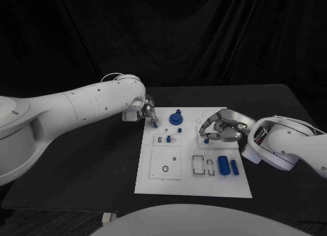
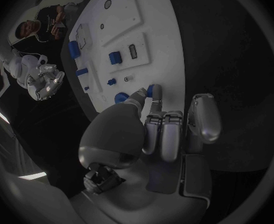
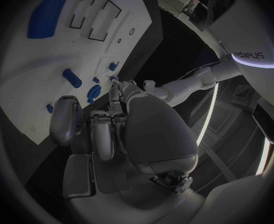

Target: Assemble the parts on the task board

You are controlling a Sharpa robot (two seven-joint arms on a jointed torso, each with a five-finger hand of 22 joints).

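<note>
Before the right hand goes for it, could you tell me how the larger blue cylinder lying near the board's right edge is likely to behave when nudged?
The larger blue cylinder lies on its side on the task board, so it would probably roll if nudged sideways. It looks rigid and small, likely light. Its smooth round surface may slip between the fingers.

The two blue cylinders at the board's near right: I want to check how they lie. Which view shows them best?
The head view: the two blue cylinders lie side by side on the task board, unobstructed. The right wrist view shows one near its rim, distorted; the left wrist view shows them small.
</note>
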